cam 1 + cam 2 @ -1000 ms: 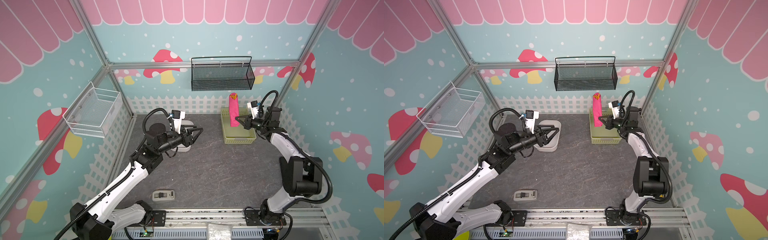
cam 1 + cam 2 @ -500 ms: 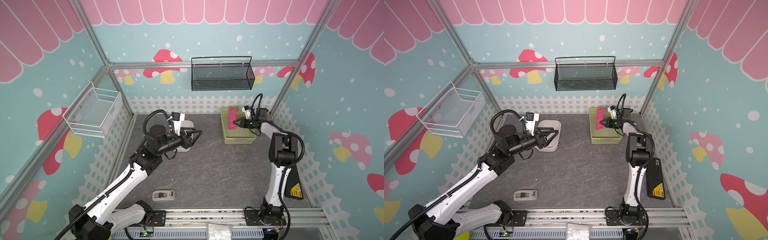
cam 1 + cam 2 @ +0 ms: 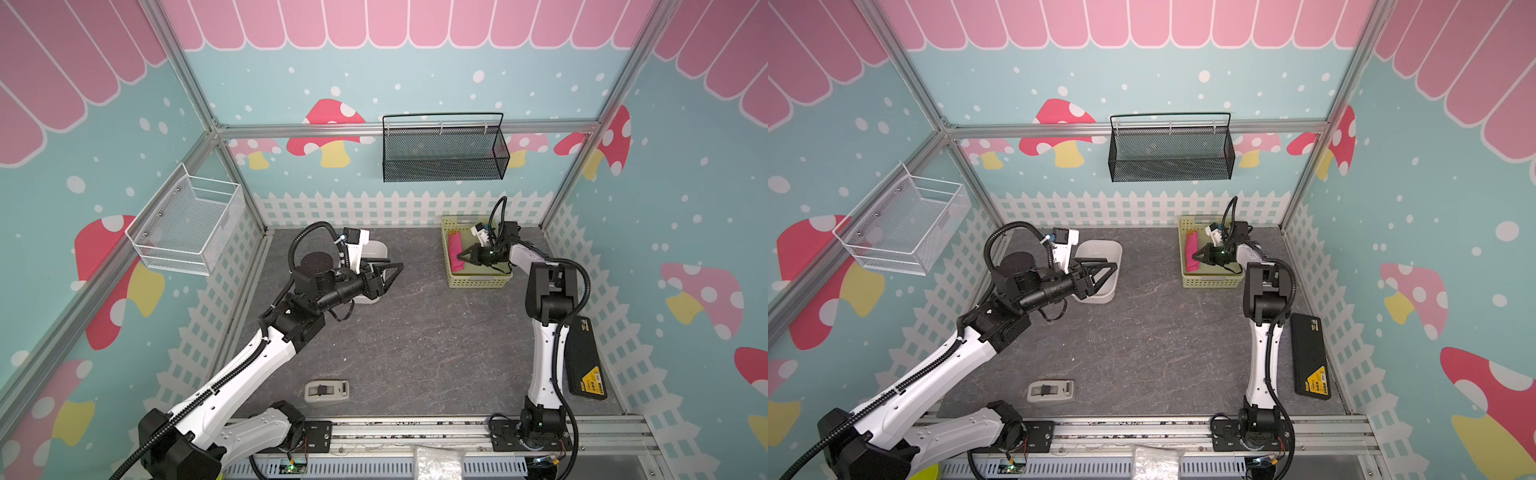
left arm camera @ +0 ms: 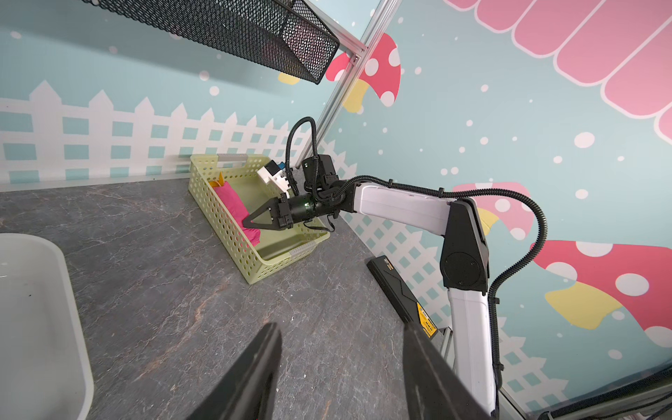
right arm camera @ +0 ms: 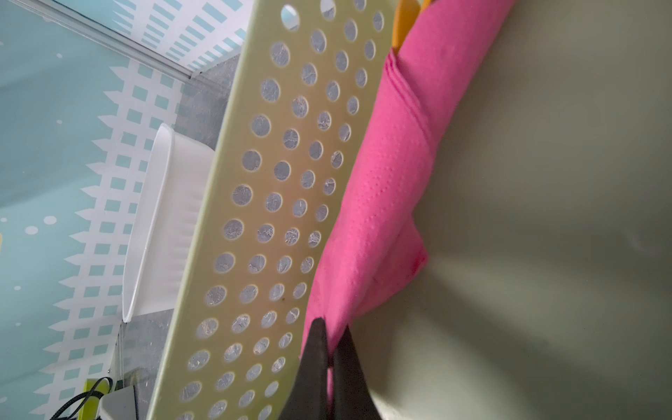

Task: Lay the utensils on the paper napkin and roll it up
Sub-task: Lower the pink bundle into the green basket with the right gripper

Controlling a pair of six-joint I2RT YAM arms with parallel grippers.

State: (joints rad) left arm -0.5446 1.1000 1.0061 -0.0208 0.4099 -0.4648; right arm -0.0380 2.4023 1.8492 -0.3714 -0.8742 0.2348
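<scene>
A staged robot test cell in a lab is shown, not a real home. An enclosure is formed by an aluminium frame (image 3: 291,129) and printed wall panels (image 3: 374,75) with cartoon mushrooms and a picket fence (image 3: 374,208). The left arm (image 3: 249,365) and right arm (image 3: 544,357) are bolted to a metal rail (image 3: 415,432) at the edge of a grey stone-look tabletop (image 3: 415,332). A black mesh basket (image 3: 444,153) and a white wire basket (image 3: 187,228) are hung on the walls.
</scene>
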